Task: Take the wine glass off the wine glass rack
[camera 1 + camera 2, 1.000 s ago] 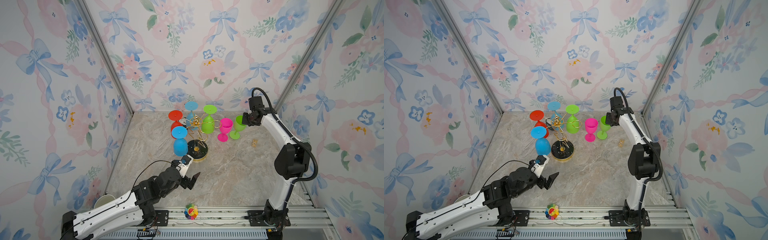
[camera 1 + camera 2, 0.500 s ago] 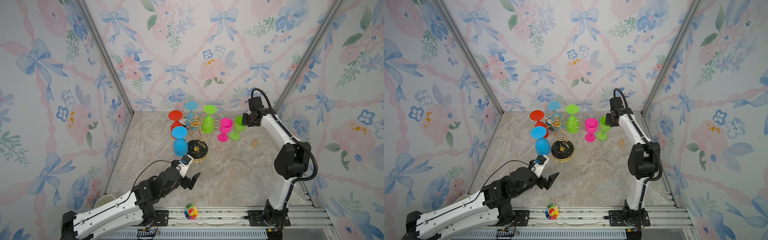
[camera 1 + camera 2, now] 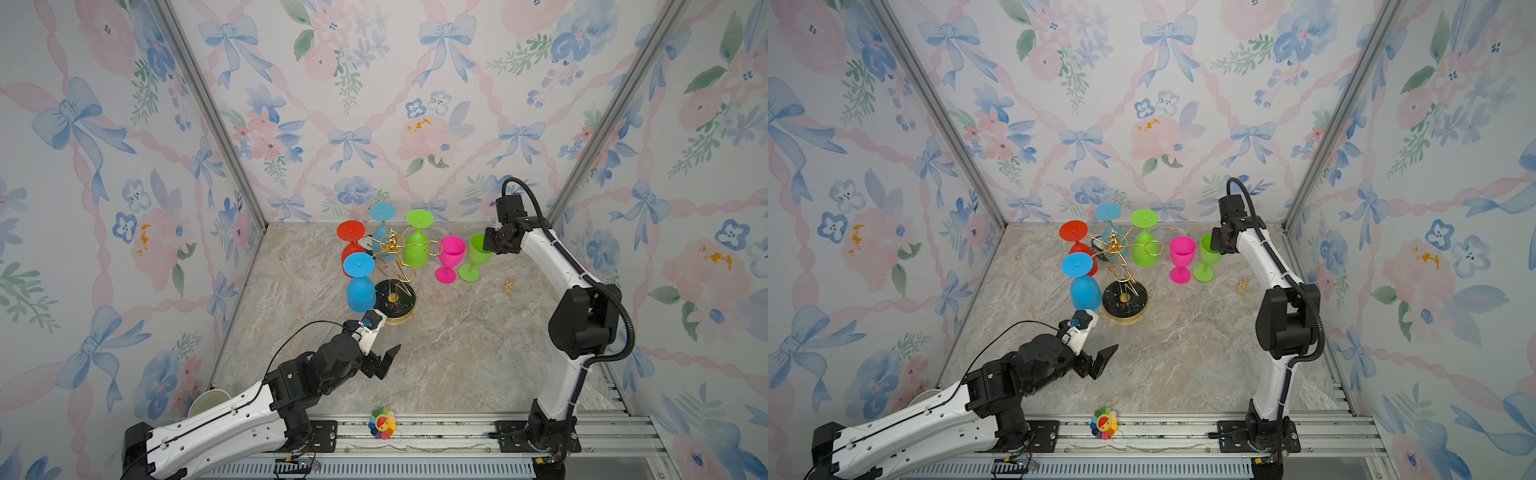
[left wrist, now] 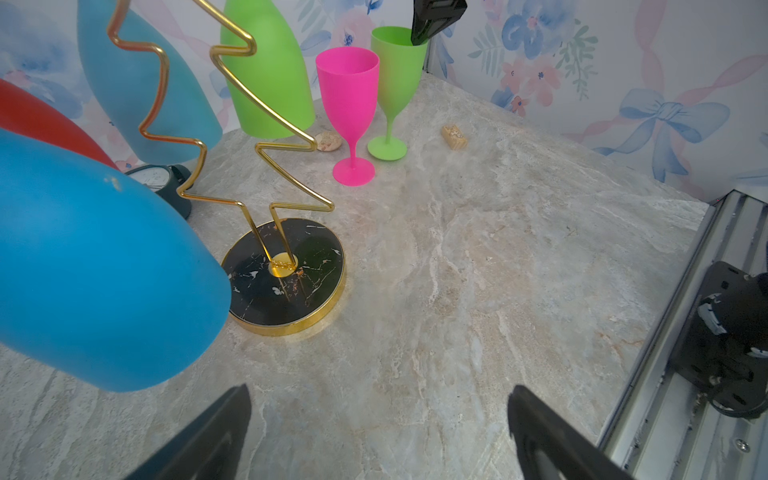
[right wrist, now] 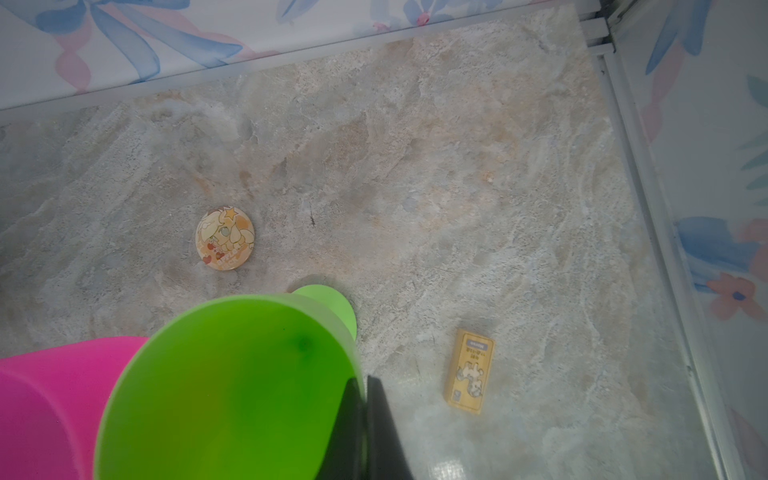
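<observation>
The gold wire wine glass rack (image 3: 390, 266) stands on its round black base (image 4: 286, 274) at the back middle. Several wine glasses hang upside down on it: blue (image 3: 359, 286), red (image 3: 351, 245), light blue (image 3: 382, 232) and green (image 3: 417, 245). To its right a pink glass (image 3: 451, 255) and a green wine glass (image 3: 478, 251) stand upright on the table. My right gripper (image 5: 365, 382) is shut on that green glass's rim (image 5: 232, 386), one finger inside the bowl. My left gripper (image 4: 380, 392) is open and empty, well above the table in front of the rack's base.
A small dark clock (image 4: 158, 183) sits behind the rack. A round badge (image 5: 224, 239) and a small yellow card (image 5: 469, 372) lie on the table near the green glass. A rainbow flower toy (image 3: 382, 423) rests on the front rail. Patterned walls close in on three sides.
</observation>
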Robot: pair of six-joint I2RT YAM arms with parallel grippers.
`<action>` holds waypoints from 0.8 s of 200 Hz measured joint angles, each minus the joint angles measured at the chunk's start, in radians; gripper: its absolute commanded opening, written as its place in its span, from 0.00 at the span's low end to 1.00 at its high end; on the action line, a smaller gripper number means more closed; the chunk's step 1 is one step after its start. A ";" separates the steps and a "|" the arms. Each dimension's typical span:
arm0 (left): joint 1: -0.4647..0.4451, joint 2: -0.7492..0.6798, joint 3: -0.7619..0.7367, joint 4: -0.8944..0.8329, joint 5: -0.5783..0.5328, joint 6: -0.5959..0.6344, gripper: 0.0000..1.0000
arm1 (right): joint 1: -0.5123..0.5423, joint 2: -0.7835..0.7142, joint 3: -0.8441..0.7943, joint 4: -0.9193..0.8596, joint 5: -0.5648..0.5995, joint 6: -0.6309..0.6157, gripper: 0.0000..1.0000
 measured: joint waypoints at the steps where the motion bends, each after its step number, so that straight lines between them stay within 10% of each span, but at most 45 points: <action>1: 0.000 0.000 0.000 0.000 0.000 0.000 0.98 | 0.000 0.000 -0.001 0.000 0.000 0.000 0.05; 160: 0.000 0.005 0.000 0.000 0.027 -0.003 0.98 | 0.011 -0.004 -0.016 -0.013 0.004 0.002 0.37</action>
